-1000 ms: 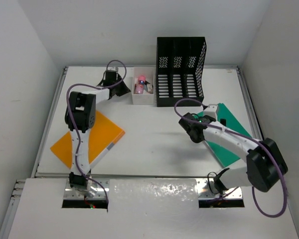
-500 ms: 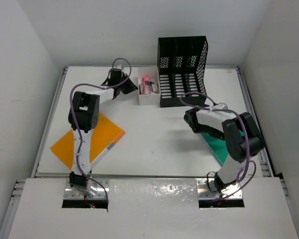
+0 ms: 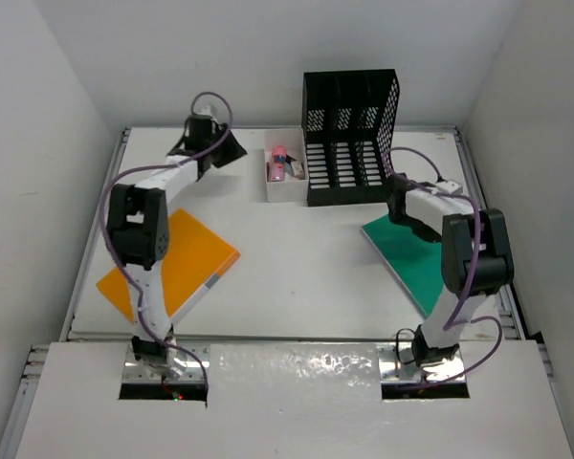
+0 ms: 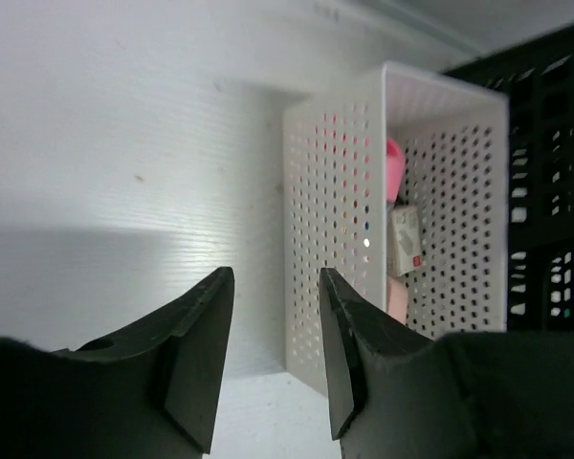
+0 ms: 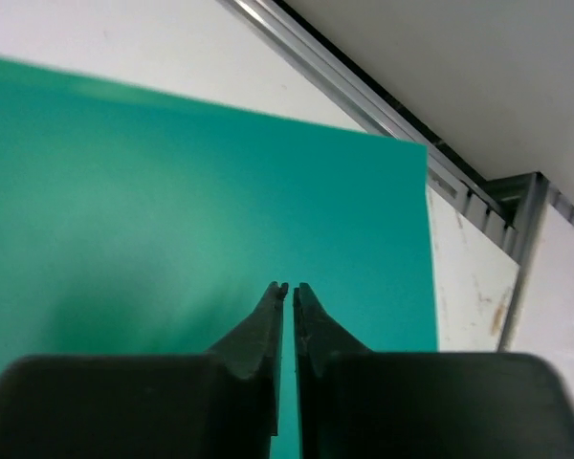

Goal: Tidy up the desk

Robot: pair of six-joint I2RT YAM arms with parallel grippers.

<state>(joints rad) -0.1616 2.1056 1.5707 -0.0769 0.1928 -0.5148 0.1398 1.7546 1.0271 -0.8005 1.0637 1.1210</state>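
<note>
The tabletop (image 3: pixel 297 258), ahead of both arms, now has the box (image 4: pixel 335 220) moved beside the rack (image 3: pixel 349 124), left tool (image 4: pixel 275 282) withdrawn part-open and empty, right tool (image 5: pixel 289 287) closed, empty, over the green folder (image 5: pixel 172 191): folders remain unfiled.

white desk (image 3: pixel 297 273), orange folder (image 3: pixel 199 253), green folder (image 3: pixel 413 260), white basket (image 3: pixel 285 192), black file rack (image 3: pixel 349 143)

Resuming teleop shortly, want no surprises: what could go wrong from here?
The left pincer, open, faces the wall of the white basket; advancing could shove it. The right pincer is shut over the flat green folder: it may slide, not lift, or bump the black file rack.
</note>
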